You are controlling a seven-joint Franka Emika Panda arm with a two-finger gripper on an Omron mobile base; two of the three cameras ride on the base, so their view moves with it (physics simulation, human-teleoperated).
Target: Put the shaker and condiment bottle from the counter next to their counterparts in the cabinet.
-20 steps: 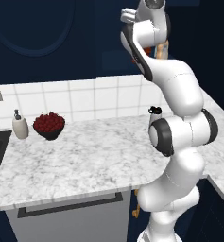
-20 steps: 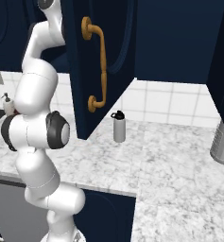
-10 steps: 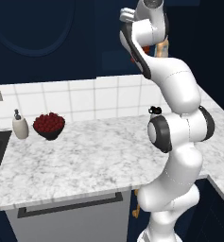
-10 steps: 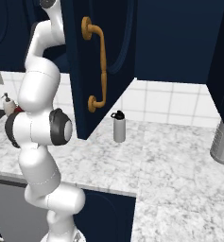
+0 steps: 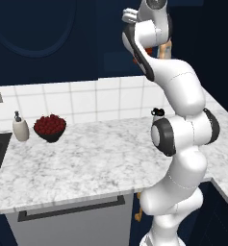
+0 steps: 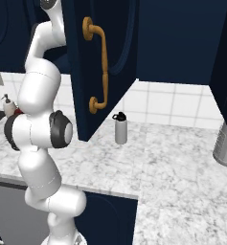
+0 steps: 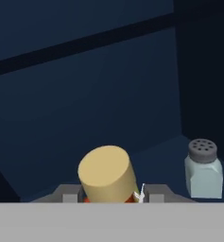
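Hand (image 7: 112, 198) is gripping the condiment bottle (image 7: 107, 174) upright inside the cabinet (image 7: 85, 108); glass shaker (image 7: 203, 172) is standing just right.

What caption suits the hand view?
Tool holding the tan-stoppered condiment bottle inside the cabinet, beside a pale shaker.

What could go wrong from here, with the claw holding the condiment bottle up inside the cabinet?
1. The condiment bottle sits close to the pale shaker on the cabinet shelf; a sideways shift might knock it over.
2. Seen from the hand, the gripper's grey body hides the bottle's base, so it may be set down off-level and tip on release.
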